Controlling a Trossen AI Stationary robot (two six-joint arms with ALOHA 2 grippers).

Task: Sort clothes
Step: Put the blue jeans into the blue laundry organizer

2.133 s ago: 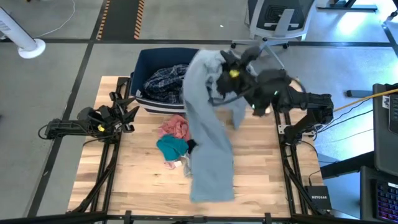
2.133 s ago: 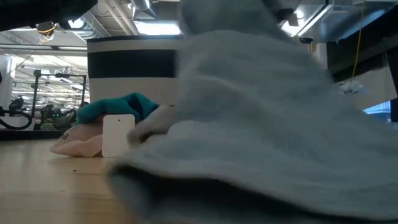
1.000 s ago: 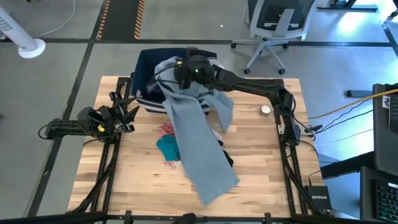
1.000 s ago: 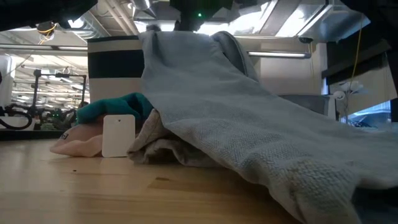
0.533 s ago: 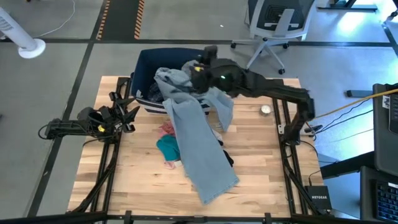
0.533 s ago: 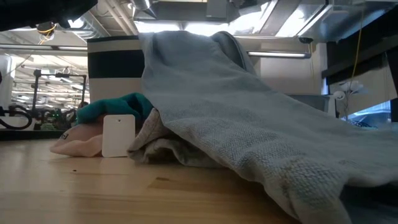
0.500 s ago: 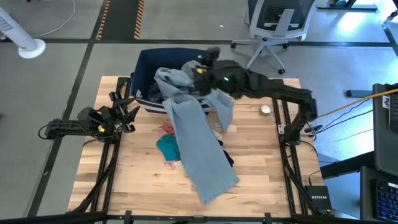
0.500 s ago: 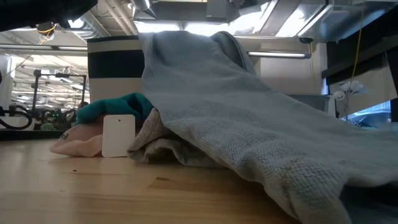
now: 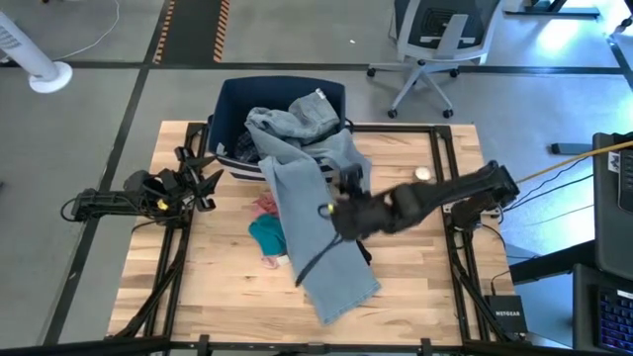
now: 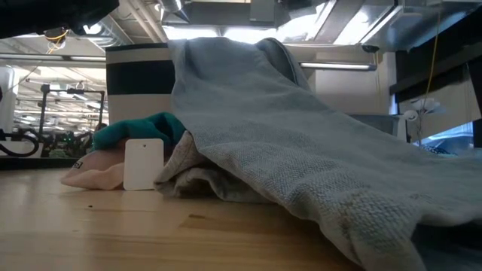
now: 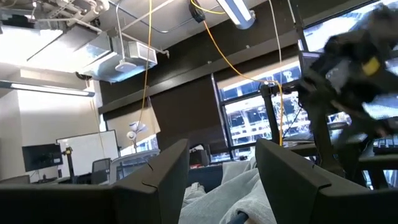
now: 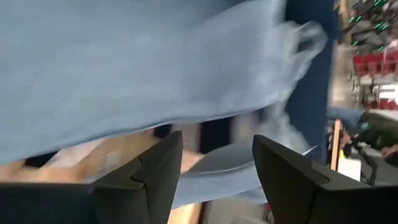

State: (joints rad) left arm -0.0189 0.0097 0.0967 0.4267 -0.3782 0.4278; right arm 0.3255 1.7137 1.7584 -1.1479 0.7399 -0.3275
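Observation:
The pale blue-grey denim piece point(image 9: 316, 227) hangs from the navy bin point(image 9: 229, 104). Its upper end is bunched inside the bin, its middle lies over the near rim, and its long lower end is spread on the table. The plaid shirt point(image 9: 243, 148) lies in the bin. Left of the denim are the pink piece point(image 9: 269, 205) and the teal piece point(image 9: 265, 235); a black piece point(image 9: 362, 254) peeks out at its right. My right gripper point(image 12: 217, 168) is open, well above the denim at mid-table point(image 9: 334, 220). My left gripper point(image 11: 221, 171) is open at the table's left edge point(image 9: 203, 183).
The low view shows a white tag point(image 10: 143, 164) standing before the pink piece point(image 10: 90, 175), and a pale piece point(image 10: 197, 179) tucked under the denim point(image 10: 301, 150). A small round object point(image 9: 422, 174) lies at the table's right. Bare wood shows along the near edge.
My right gripper has come away from the denim's upper end at the bin and swung toward the table's near edge and down, to mid-table over the denim. The denim's upper end has sunk into the bin; its lower end has stayed spread on the table.

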